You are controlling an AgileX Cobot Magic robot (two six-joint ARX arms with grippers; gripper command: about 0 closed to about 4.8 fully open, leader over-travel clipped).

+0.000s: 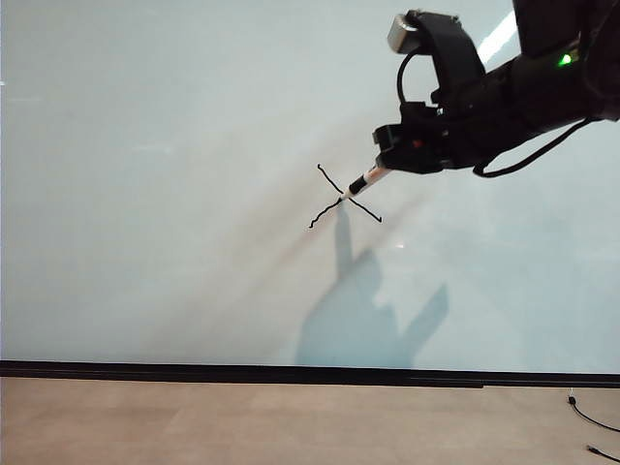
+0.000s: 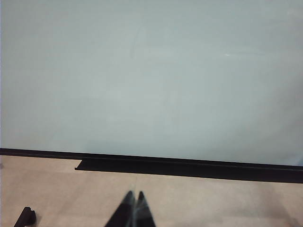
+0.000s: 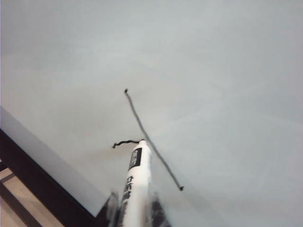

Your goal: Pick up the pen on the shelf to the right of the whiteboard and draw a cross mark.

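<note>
The pen (image 1: 369, 180), a white marker with a dark tip, meets the whiteboard (image 1: 145, 174) at the centre of the cross mark (image 1: 345, 200), clamped in the right gripper (image 1: 389, 167), which reaches in from the upper right of the exterior view. That view shows one full stroke of the black X and only half of the other, the arm's dark wrist with a green light, and the arm's grey shadow falling on the board below the mark. The right wrist view brings the pen (image 3: 137, 182) close: its printed white barrel and black band run up between the two blurred fingers (image 3: 111, 208) of the right gripper (image 3: 135, 213), closed on it. Here one long stroke of the cross mark (image 3: 151, 142) runs straight, while only a short wavy piece of the other shows beside the tip. The left wrist view shows a bare stretch of whiteboard (image 2: 151, 75) with its black bottom strip (image 2: 189, 168), and the left gripper (image 2: 134, 210) low before it, well apart from the board, its dark fingertips (image 2: 124, 208) pressed together with nothing between them.
</note>
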